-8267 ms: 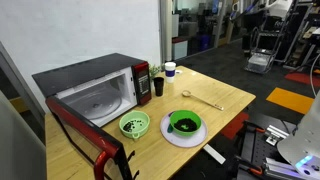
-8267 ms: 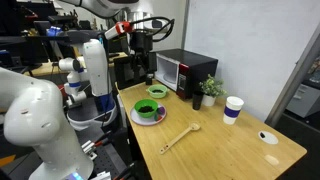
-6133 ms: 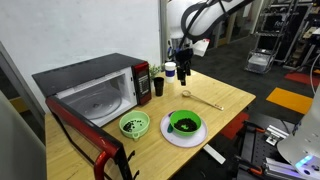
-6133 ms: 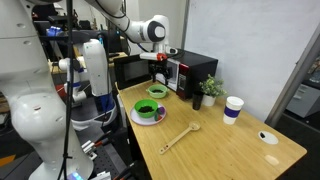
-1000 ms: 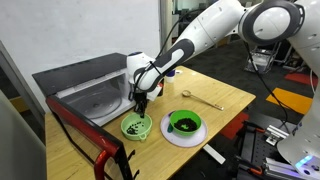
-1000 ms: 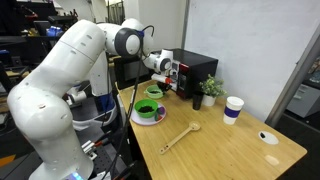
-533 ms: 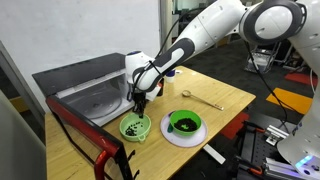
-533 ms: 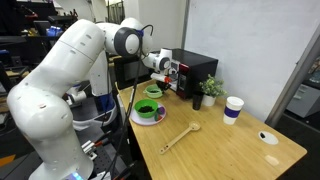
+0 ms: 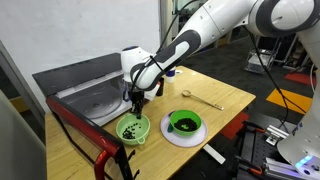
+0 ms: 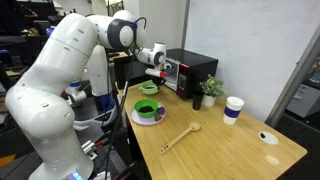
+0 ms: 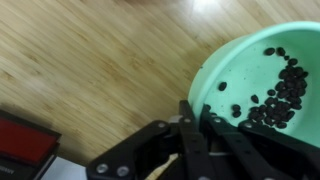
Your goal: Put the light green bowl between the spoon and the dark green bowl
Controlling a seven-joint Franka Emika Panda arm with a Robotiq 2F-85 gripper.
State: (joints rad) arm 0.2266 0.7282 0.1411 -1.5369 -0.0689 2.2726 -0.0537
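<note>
The light green bowl [image 9: 132, 130] [image 10: 148, 88] [image 11: 275, 75] has dark specks inside and is near the open microwave. My gripper [image 9: 135, 112] [image 10: 153, 78] [image 11: 198, 113] comes down from above and is shut on the bowl's far rim, one finger inside and one outside. The dark green bowl [image 9: 184, 124] [image 10: 147, 110] rests on a white plate [image 9: 170, 139] [image 10: 158, 120]. Beyond it, the pale spoon [image 9: 206, 99] [image 10: 180, 136] lies flat on the wooden table. Both are away from the gripper.
A microwave [image 9: 95, 90] [image 10: 190, 72] stands at the table's end with its red-edged door [image 9: 80, 135] hanging open. A white cup [image 10: 233, 108] and a small plant [image 10: 210, 90] are by the wall. A white flat stick [image 9: 215, 154] lies at the table's edge.
The arm has moved far down and across to the light green bowl, and its open jaws have closed on the rim. Dark green bowl and spoon have not moved.
</note>
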